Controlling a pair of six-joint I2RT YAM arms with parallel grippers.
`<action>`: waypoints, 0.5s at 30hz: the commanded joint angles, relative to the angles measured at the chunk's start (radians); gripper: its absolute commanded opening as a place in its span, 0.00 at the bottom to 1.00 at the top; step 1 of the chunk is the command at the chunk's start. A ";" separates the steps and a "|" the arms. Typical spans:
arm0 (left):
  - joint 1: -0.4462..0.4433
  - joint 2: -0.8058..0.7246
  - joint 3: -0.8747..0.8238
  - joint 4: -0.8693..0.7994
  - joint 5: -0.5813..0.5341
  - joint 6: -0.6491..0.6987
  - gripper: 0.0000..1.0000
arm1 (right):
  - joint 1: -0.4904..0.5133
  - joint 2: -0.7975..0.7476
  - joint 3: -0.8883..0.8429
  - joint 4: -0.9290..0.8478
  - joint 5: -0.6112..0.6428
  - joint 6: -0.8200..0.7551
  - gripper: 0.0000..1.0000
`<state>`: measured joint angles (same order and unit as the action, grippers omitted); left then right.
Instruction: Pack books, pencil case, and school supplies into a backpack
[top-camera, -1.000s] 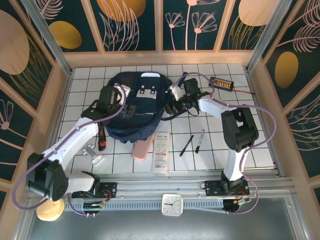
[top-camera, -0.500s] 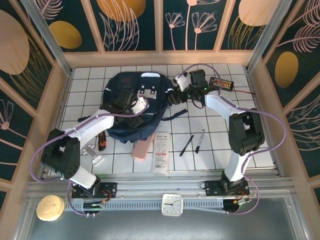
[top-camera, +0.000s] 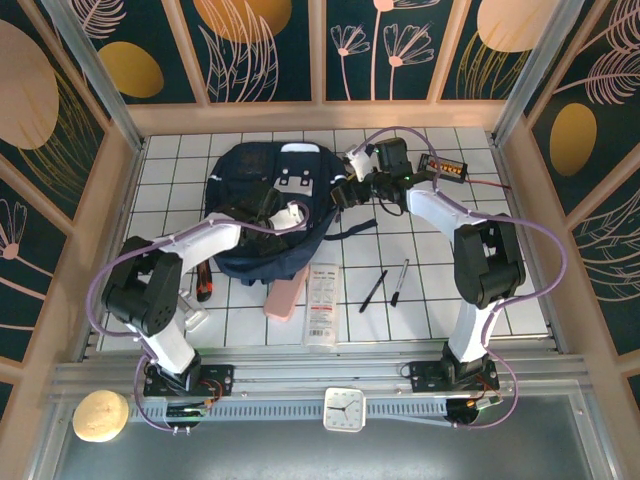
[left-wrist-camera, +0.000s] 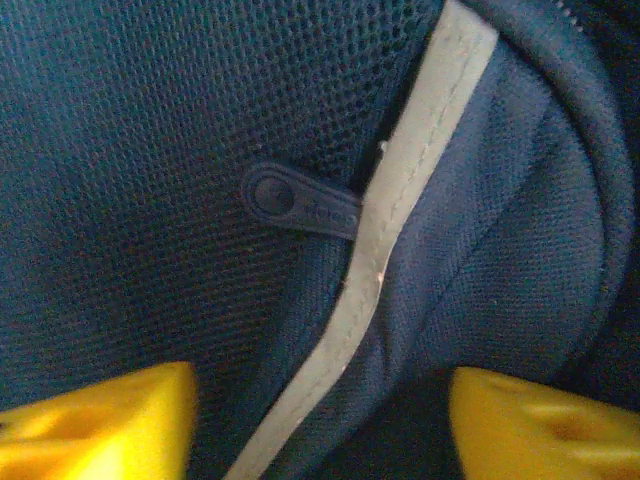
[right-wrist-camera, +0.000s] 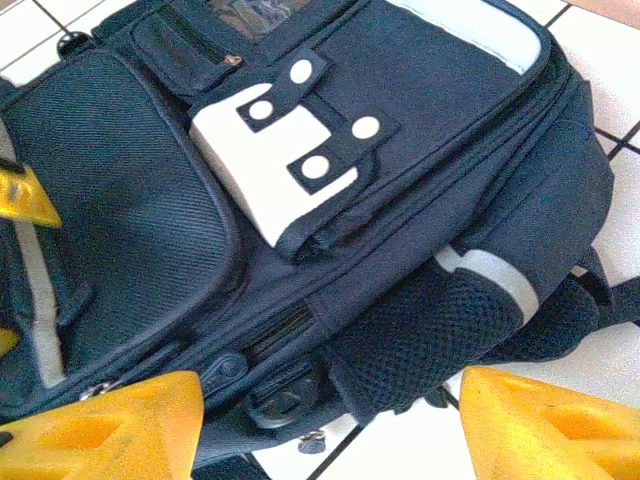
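Note:
The navy backpack (top-camera: 290, 165) lies flat at the back of the tiled table, white patches up. My left gripper (top-camera: 265, 215) presses on its lower front. In the left wrist view the yellow fingers (left-wrist-camera: 100, 420) stand apart, open, with a fold of fabric and a pale stripe (left-wrist-camera: 400, 200) between them, and a zipper pull (left-wrist-camera: 300, 200) lies just ahead. My right gripper (top-camera: 338, 195) hovers open at the backpack's right side, above the mesh pocket (right-wrist-camera: 440, 330) and zipper pulls (right-wrist-camera: 285, 385). The pink pencil case (top-camera: 285, 297), white booklet (top-camera: 322, 303) and two pens (top-camera: 373, 290) (top-camera: 399, 282) lie in front.
A black box with orange lights (top-camera: 442, 165) and its cable sit at the back right. A small red-black item (top-camera: 203, 290) and a silver one (top-camera: 190, 312) lie by the left arm. Dark straps (top-camera: 355, 232) trail off the backpack's right side.
My left gripper has swung right and down onto the backpack's front, and its jaws have narrowed. The right gripper has shifted a little up the backpack's right side.

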<state>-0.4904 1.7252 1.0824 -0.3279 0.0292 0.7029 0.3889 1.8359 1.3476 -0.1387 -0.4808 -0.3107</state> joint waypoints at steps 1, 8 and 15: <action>0.000 0.116 0.011 0.011 0.028 -0.008 0.09 | 0.008 -0.001 -0.024 0.047 -0.030 0.049 0.69; 0.024 0.016 0.080 -0.003 0.065 -0.152 0.00 | 0.024 -0.003 -0.053 0.069 -0.047 0.081 0.69; 0.069 -0.177 0.155 -0.047 0.114 -0.177 0.00 | 0.039 0.037 -0.032 0.133 -0.047 0.114 0.69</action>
<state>-0.4374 1.6070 1.1717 -0.3687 0.0910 0.5648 0.4191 1.8420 1.3003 -0.0551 -0.5072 -0.2249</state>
